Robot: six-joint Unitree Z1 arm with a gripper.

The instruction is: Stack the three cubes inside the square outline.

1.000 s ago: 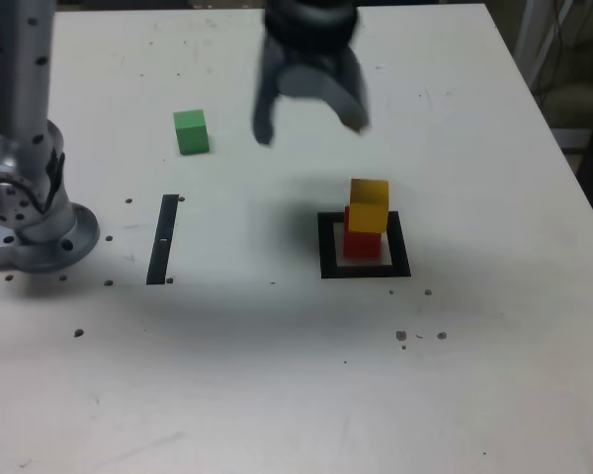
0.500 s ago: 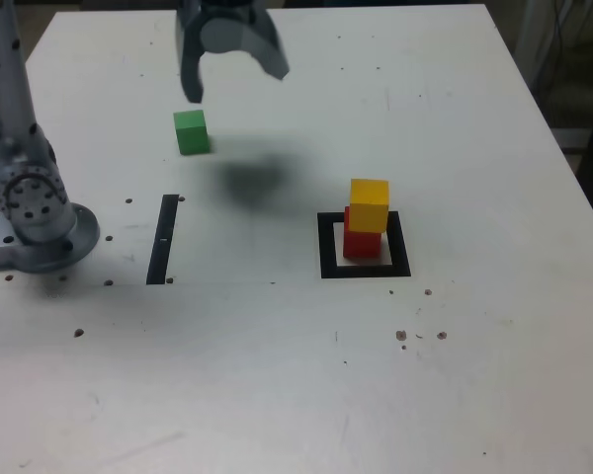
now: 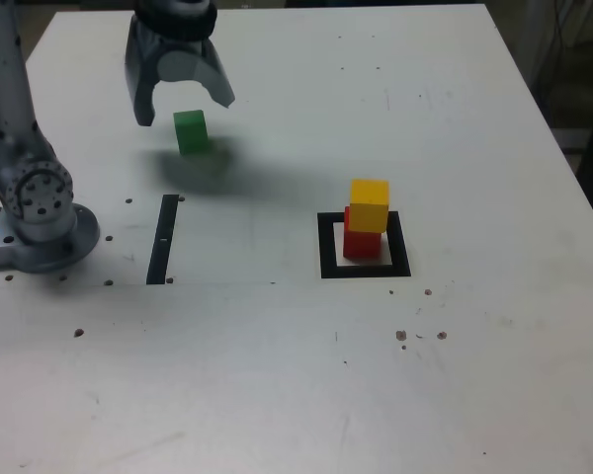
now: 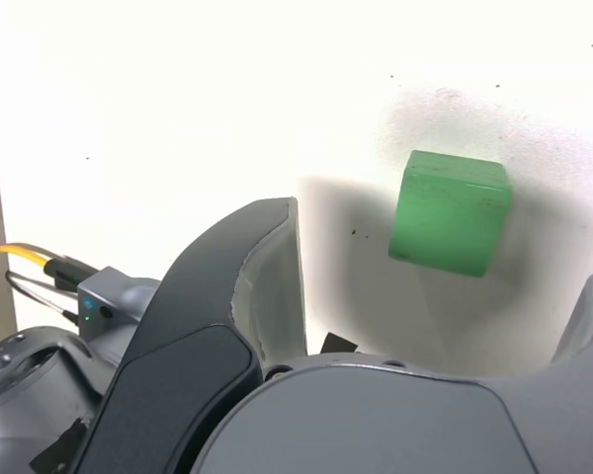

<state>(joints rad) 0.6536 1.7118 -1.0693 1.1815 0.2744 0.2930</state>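
Above the green cube (image 4: 450, 215), toward the table's (image 3: 455, 375) far-left corner, I've got the jaws spread wide, probably to straddle it. Red cube (image 3: 362, 245) sits under yellow cube (image 3: 370, 205), presumably as its base.

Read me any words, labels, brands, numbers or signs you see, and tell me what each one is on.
None readable. The red cube, yellow cube, green cube and gripper show no lettering.

Glossy green cube (image 4: 450, 214), smooth plastic-looking faces.
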